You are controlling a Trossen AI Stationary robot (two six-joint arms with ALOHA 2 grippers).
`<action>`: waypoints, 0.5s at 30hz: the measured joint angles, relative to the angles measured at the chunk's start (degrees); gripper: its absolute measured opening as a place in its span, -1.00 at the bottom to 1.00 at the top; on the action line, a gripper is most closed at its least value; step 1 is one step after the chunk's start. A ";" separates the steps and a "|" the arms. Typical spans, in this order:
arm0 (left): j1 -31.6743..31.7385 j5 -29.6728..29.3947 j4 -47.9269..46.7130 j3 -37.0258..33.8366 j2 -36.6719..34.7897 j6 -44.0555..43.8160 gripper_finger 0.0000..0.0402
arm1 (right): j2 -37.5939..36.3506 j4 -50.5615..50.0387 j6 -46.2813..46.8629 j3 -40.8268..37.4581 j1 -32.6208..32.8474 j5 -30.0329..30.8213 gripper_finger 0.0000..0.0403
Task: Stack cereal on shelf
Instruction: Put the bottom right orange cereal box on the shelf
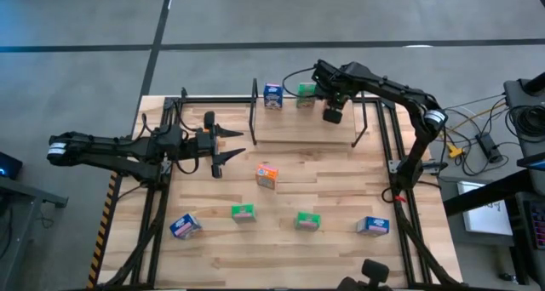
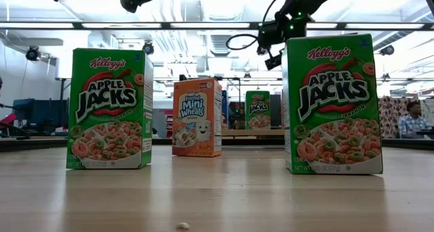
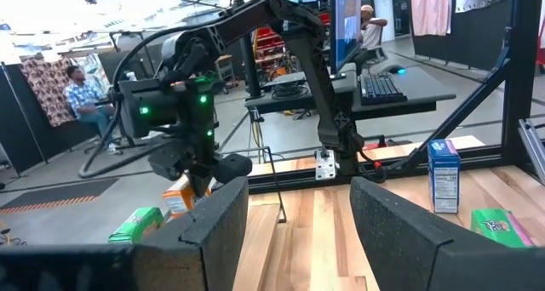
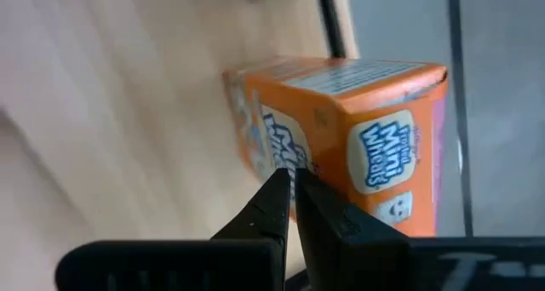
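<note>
Orange box (image 4: 358, 146), partly hidden behind the right gripper (image 4: 291, 189), its jaws pressed together.

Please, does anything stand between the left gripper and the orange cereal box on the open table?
Nothing visible does. In the high view, only bare table lies between the open left gripper and the orange box.
</note>
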 joint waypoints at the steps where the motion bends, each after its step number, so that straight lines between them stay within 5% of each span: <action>1: 0.00 -0.01 0.01 -0.01 0.01 -0.02 -0.05 | -0.07 -0.75 0.31 0.00 0.30 -0.78 -0.94; 9: -0.02 -0.02 0.05 0.00 0.02 -2.47 -0.05 | -5.06 -0.76 2.22 -2.04 3.48 -10.12 -0.94; 15: -0.01 -0.01 0.13 -0.01 0.00 -5.62 -0.05 | -14.11 12.73 9.18 -11.80 7.50 -10.39 -0.94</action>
